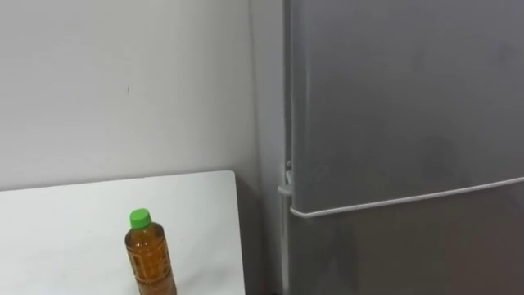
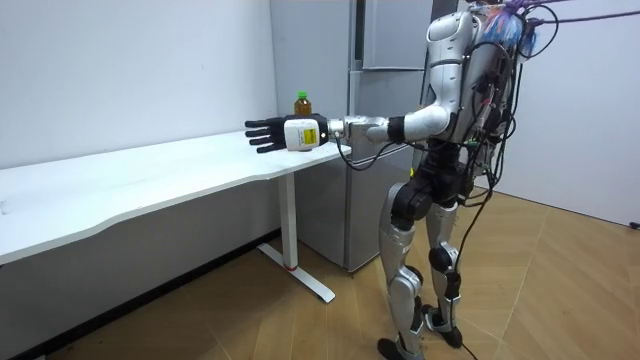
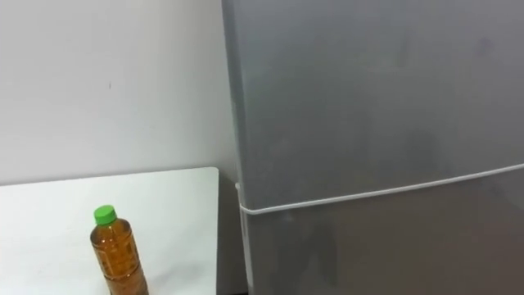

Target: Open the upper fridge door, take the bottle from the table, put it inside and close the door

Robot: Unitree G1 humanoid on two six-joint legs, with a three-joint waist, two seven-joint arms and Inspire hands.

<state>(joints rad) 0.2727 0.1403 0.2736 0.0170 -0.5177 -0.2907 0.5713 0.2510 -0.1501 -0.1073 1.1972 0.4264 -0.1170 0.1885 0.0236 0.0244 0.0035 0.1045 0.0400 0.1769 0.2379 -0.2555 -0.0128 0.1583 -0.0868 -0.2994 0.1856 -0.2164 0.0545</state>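
bottle point(image 1: 150, 257) on table point(image 1: 65, 217) beside closed fridge point(image 1: 401, 123)

In the eye views the lower edge cuts the bottle point(image 1: 150, 256), so we cannot see its base or where it meets the surface point(image 1: 65, 221). The surface itself runs out at the left and the bottom. The fridge point(image 1: 401, 106) is cropped at the top, right and bottom, and its closed doors hide the inside from us. In the room view the left hand point(image 2: 266, 134) crosses in front of the bottle and covers its lower part; we cannot tell how near the two are. There the robot's body hides the fridge's right side, the fridge's top is cut off, and the surface's left end leaves the picture.
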